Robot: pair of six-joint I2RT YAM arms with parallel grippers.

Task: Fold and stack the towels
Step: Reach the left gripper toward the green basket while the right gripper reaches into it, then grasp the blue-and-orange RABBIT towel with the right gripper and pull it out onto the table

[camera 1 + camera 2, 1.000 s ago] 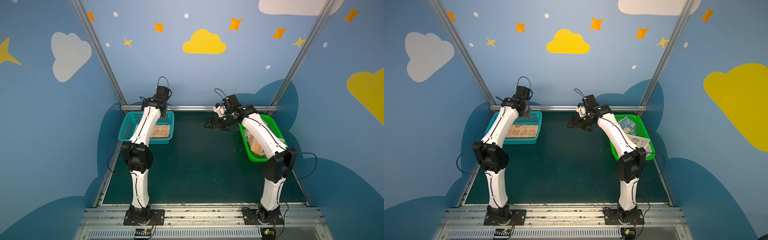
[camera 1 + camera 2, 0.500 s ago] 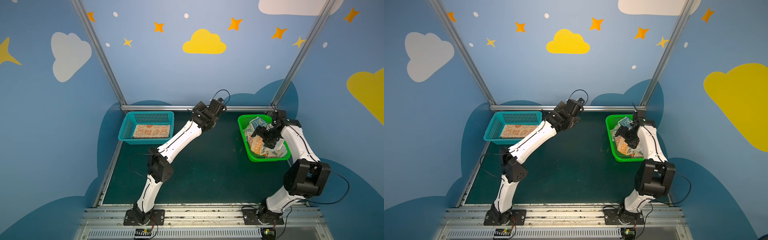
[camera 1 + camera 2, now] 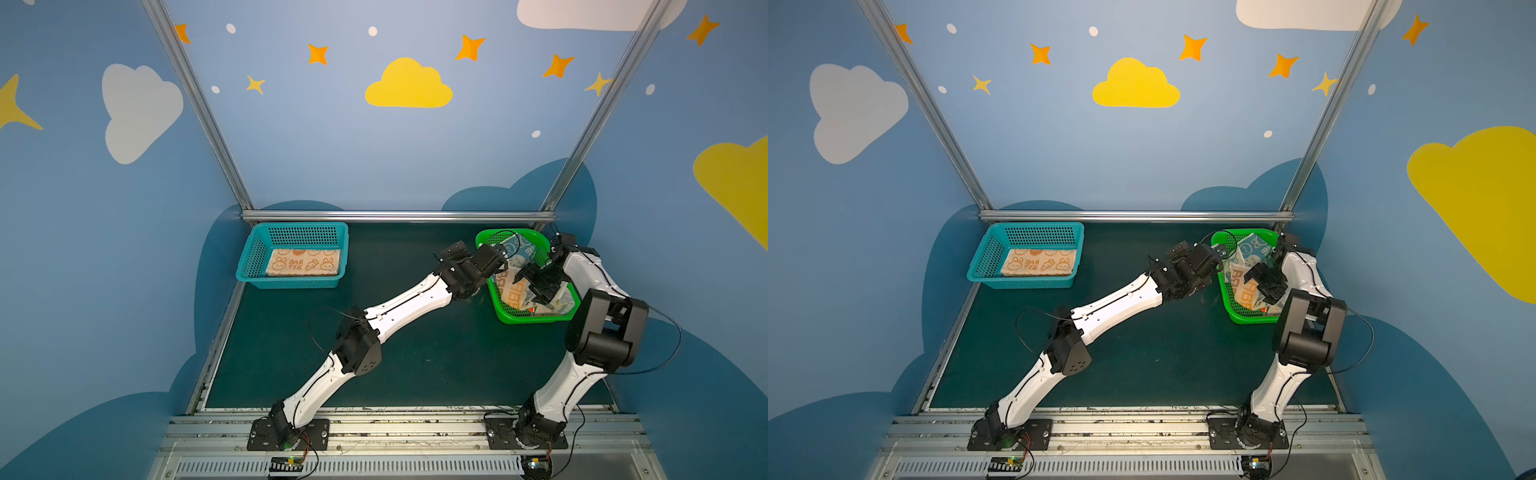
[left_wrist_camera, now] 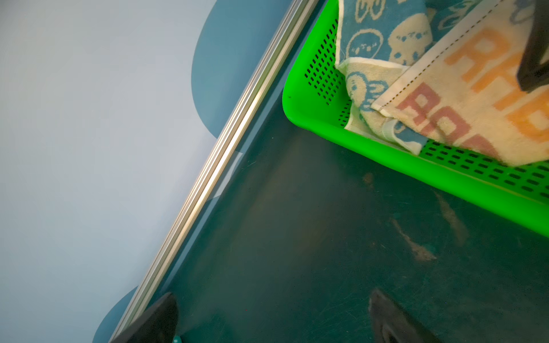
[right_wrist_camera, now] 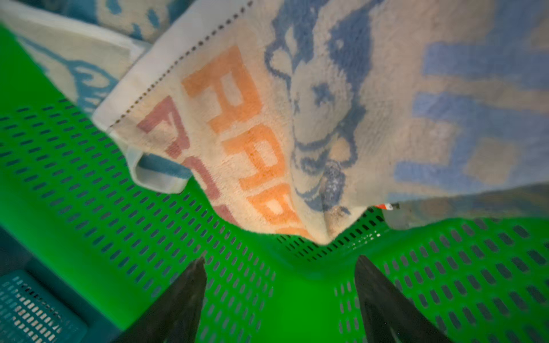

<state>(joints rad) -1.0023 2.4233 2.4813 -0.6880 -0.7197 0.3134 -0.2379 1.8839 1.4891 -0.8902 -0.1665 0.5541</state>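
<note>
Swings left end effector (image 4: pixel 273 308) over from back centre to just beside green basket (image 3: pixel 536 319); keeps right end effector (image 5: pixel 280 261) inside it. Holds left wide apart over bare desk (image 4: pixel 297 237), gripping nothing. Shows right parted too, empty, tips just short of lettered cream towel (image 5: pixel 252 133). Counts one done: orange-cream towel (image 3: pixel 303 262) folded in teal basket (image 3: pixel 249 266). Leaves lettered cream towel and blue-cream towel (image 4: pixel 383 29) crumpled in green basket, to fold and stack.
</note>
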